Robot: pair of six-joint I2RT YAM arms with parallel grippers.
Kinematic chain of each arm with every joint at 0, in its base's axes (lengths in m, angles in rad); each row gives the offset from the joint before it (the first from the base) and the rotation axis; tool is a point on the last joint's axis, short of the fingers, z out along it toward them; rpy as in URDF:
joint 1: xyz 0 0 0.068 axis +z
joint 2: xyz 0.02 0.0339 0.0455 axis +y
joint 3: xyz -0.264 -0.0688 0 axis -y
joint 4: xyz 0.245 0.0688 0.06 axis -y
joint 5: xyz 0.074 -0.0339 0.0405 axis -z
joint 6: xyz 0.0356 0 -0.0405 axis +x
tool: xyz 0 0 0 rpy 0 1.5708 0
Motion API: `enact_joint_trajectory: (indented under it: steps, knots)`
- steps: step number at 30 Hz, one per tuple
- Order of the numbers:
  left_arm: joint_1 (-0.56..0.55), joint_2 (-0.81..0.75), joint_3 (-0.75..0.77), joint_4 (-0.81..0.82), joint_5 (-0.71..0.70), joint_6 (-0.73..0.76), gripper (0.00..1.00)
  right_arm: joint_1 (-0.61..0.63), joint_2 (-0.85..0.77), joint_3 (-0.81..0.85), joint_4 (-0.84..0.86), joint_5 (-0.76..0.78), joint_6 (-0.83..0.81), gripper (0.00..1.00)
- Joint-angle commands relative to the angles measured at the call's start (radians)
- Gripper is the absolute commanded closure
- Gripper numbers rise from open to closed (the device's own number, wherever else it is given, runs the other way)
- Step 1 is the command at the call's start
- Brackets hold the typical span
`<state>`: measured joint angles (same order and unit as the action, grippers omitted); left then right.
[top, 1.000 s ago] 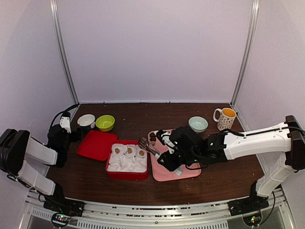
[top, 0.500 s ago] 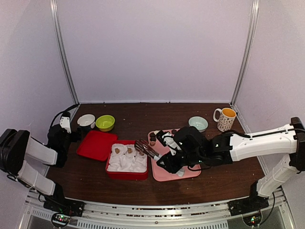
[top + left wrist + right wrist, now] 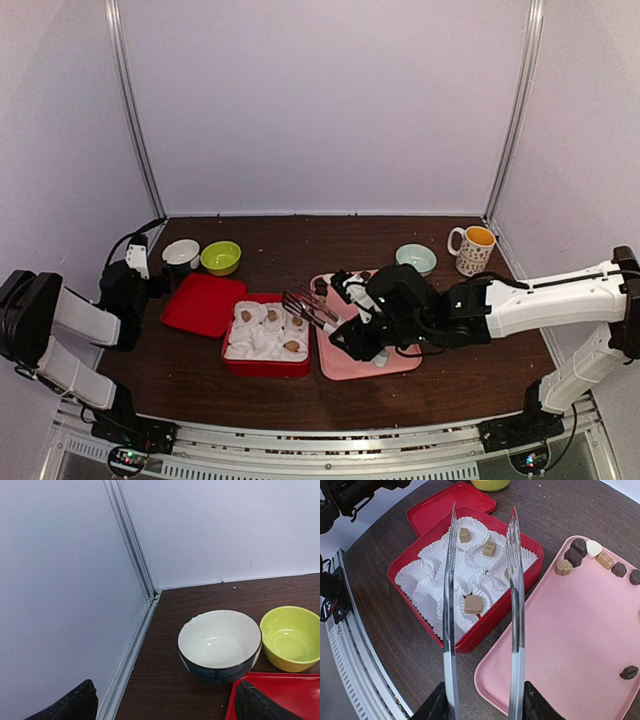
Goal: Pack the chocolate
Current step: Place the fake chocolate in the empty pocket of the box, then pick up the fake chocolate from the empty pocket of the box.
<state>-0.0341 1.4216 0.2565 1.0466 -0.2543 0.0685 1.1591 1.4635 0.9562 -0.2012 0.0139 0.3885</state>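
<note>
Right jaws clamped on the handle end of the tongs [image 3: 515,580], blades spread with a clear gap between the tips. Out past the jaws, below the blades: a red box [image 3: 470,642] lined with white paper cups [image 3: 427,597]. Seen in the gap between the blades, one light brown piece of chocolate [image 3: 473,604] lying in a cup near the edge of the box closest to the jaws, touching neither blade. Farther out from the jaws, more light brown pieces in cups, one partly hidden behind the right blade. To the right of the blades, just beside the box, a pink tray [image 3: 560,630] carrying a row of light brown, dark and one cream-white piece along its far edge, plus a lone dark piece off to the right.

Left jaws spread wide, holding nothing, well apart from the box. Ahead of them on the tabletop [image 3: 175,690], a white bowl [image 3: 219,642] and a green bowl [image 3: 290,640] side by side; a red lid [image 3: 280,695] just by the right fingertip.
</note>
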Motion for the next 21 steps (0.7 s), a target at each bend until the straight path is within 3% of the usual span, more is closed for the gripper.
enact_joint_trajectory:
  steps: [1, 12, 21]
  knots:
    - [0.008, 0.008, 0.02, 0.047, -0.001, -0.01, 0.02, 0.005, -0.045, -0.006, 0.018, 0.078, -0.002, 0.57]
    - [0.007, 0.008, 0.02, 0.047, -0.001, -0.01, 0.02, -0.032, -0.038, 0.004, -0.068, 0.183, 0.052, 0.61]
    - [0.007, 0.008, 0.02, 0.047, -0.002, -0.01, 0.02, -0.048, -0.059, -0.016, -0.082, 0.025, -0.016, 0.61]
